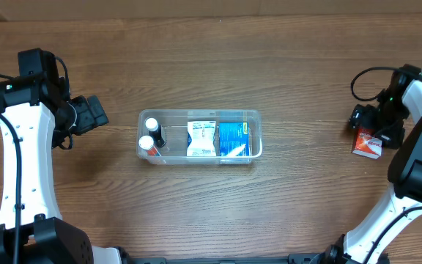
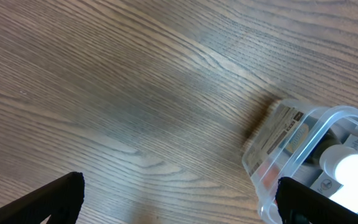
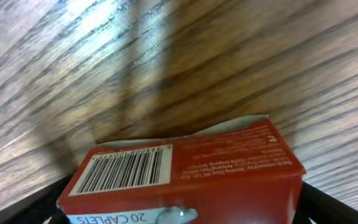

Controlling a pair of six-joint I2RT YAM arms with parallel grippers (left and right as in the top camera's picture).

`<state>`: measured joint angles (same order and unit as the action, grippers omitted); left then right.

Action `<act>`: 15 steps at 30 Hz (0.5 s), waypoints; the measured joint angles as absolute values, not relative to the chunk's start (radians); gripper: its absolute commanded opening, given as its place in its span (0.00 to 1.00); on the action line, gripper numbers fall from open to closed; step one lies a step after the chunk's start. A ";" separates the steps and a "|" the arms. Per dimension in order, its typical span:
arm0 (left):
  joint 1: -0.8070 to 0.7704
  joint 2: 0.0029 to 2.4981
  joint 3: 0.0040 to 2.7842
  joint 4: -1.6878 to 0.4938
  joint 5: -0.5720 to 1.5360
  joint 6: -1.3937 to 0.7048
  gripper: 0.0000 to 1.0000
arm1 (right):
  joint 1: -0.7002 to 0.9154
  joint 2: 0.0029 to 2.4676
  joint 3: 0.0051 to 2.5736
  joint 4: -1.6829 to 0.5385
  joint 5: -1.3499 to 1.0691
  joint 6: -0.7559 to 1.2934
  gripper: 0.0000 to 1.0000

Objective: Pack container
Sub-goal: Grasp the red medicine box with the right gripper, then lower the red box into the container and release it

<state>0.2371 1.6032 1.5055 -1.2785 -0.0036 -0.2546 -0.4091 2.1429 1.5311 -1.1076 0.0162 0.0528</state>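
Note:
The clear plastic container (image 1: pixel 256 117) stands at the table's middle. It holds two white-capped bottles (image 1: pixel 149 134) at its left end, a white packet (image 1: pixel 201 138) and a blue box (image 1: pixel 234 138). My left gripper (image 1: pixel 94 114) is open and empty, a little left of the container. In the left wrist view the container's corner (image 2: pixel 291 146) lies by my right finger, with bare wood between the fingers (image 2: pixel 179 208). My right gripper (image 1: pixel 376 123) is at the far right, open around a red box (image 1: pixel 367 143). In the right wrist view the red box (image 3: pixel 185 168), with a barcode, fills the gap between the fingers (image 3: pixel 182 208).
Brown wooden table (image 1: pixel 211 213) all round. The right arm's base (image 1: pixel 416 169) and the left arm's white link (image 1: pixel 20 169) stand along the sides. Nothing else lies on the wood.

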 measured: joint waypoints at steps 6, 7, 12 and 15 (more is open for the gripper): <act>0.237 1.603 1.505 -1.279 -0.004 -0.254 1.00 | -0.410 2.135 1.518 -1.093 0.019 0.053 0.77; 0.237 1.603 1.505 -1.279 -0.004 -0.255 1.00 | -0.411 2.135 1.518 -1.093 0.019 0.053 0.73; 0.237 1.603 1.505 -1.279 -0.004 -0.255 1.00 | -0.411 2.134 1.518 -1.095 0.015 0.056 0.64; 0.237 1.603 1.505 -1.279 -0.004 -0.255 1.00 | -0.410 2.140 1.559 -1.190 -0.023 0.086 0.63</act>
<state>0.2371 1.6032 1.5055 -1.2789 -0.0040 -0.2546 -0.4095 2.1403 1.5593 -1.1904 -0.0231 0.0860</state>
